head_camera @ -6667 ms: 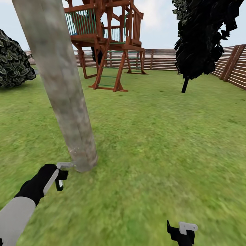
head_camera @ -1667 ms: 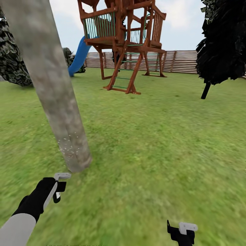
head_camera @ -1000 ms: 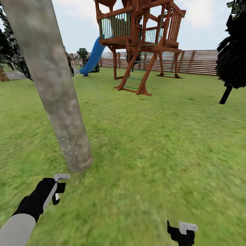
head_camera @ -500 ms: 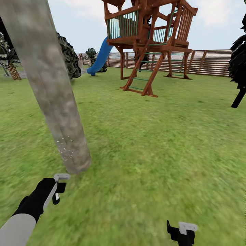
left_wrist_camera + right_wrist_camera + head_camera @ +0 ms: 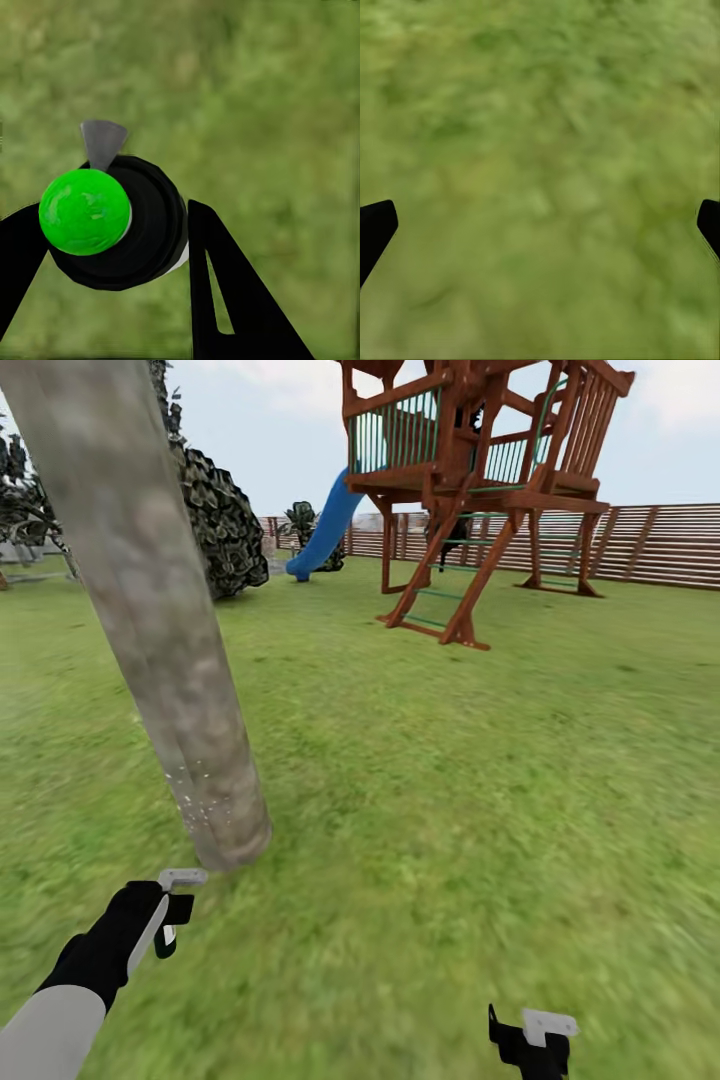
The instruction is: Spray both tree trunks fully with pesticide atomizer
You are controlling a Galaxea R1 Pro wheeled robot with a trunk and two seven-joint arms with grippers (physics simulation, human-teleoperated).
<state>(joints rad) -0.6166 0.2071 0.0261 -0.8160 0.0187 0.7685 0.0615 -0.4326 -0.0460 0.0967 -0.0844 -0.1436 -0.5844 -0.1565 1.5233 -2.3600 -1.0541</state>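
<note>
A wooden play tower (image 5: 480, 470) (blue slide (image 5: 325, 530) attached) stands beside a dark shrub (image 5: 215, 520)

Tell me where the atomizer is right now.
The atomizer sits clamped in the left hand, low at the head view's left, just short of the base of the near tree trunk, above the grass.

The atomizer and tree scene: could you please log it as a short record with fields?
setting: grass lawn, wooden fence, playset with blue slide
tree trunk: close ahead on the left, pale specks low on it
atomizer: green-capped, clamped between the left gripper fingers
right gripper: open above grass
</note>
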